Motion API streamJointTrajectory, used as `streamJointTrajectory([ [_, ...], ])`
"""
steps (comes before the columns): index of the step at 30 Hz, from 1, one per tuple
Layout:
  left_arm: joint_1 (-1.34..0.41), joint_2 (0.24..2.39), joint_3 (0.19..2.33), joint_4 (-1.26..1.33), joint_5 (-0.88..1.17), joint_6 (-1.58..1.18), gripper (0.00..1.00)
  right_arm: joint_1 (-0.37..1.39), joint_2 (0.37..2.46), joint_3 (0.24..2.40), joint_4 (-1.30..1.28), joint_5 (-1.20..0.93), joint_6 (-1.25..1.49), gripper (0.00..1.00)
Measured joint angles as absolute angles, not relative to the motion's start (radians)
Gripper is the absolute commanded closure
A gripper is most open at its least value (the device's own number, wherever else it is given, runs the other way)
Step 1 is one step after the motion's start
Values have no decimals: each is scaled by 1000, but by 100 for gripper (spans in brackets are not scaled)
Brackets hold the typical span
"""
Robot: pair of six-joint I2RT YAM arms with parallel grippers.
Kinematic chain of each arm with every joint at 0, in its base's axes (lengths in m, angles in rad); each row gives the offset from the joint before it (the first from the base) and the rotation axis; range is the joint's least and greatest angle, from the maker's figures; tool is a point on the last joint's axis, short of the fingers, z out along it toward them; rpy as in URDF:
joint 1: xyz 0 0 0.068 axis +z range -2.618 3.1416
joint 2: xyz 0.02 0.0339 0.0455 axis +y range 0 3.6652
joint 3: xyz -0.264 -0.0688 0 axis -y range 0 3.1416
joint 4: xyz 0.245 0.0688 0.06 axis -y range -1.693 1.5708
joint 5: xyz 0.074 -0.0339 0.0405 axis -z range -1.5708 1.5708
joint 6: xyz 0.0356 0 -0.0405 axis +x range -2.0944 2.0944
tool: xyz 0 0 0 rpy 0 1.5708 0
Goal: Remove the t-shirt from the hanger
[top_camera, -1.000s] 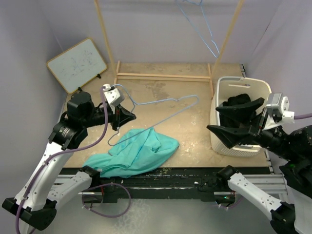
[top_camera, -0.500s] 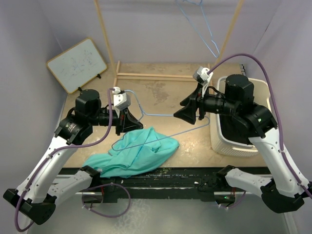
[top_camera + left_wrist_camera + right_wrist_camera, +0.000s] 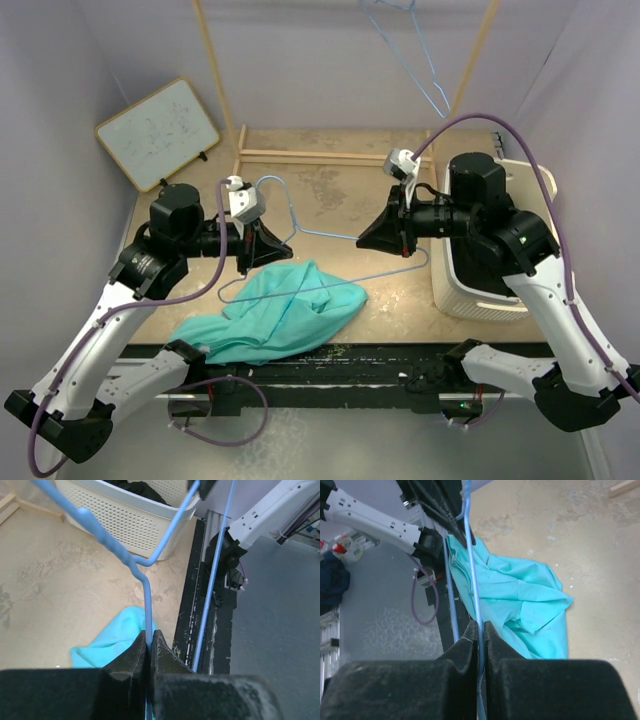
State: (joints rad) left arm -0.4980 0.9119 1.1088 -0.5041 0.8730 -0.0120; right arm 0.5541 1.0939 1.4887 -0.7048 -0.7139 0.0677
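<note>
A blue wire hanger (image 3: 325, 234) hangs level above the table, held at both ends. My left gripper (image 3: 275, 246) is shut on its wire below the hook (image 3: 145, 595). My right gripper (image 3: 362, 238) is shut on the wire of the other shoulder (image 3: 472, 570). The teal t-shirt (image 3: 290, 315) lies crumpled on the table near the front edge, under the hanger's lower bar. Whether any wire still runs inside the cloth I cannot tell. The shirt also shows below the left jaws (image 3: 112, 642) and beyond the right jaws (image 3: 520, 595).
A white laundry basket (image 3: 455, 285) with dark clothes stands at the right, under my right arm. A wooden rack (image 3: 340, 155) at the back carries another blue hanger (image 3: 410, 60). A small whiteboard (image 3: 158, 132) leans at the back left.
My right arm swung from over the basket to the hanger and its jaws shut on the wire. The left gripper kept its hold, and the hanger shifted slightly.
</note>
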Motion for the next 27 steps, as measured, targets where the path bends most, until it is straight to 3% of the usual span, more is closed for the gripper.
streamJointTrajectory([
  [3, -496, 910, 1108, -495, 842, -17, 99, 556, 1090, 1485, -718, -727, 68, 100],
  [5, -498, 910, 1108, -485, 831, -19, 84, 556, 1085, 1485, -718, -721, 72, 100],
  [7, -500, 907, 1107, -474, 809, -25, 61, 556, 1082, 1486, -718, -701, 82, 100],
  [10, -499, 881, 1097, -456, 733, -38, 55, 556, 1079, 1488, -725, -650, 101, 100],
  [15, -500, 754, 1058, -442, 529, -63, 50, 555, 1097, 1518, -751, -508, 137, 100],
  [21, -500, 509, 971, -398, 293, -86, 51, 555, 1185, 1642, -767, -252, 191, 100],
  [27, -500, 405, 885, -423, 178, -105, 52, 554, 1306, 1793, -634, 38, 215, 100],
])
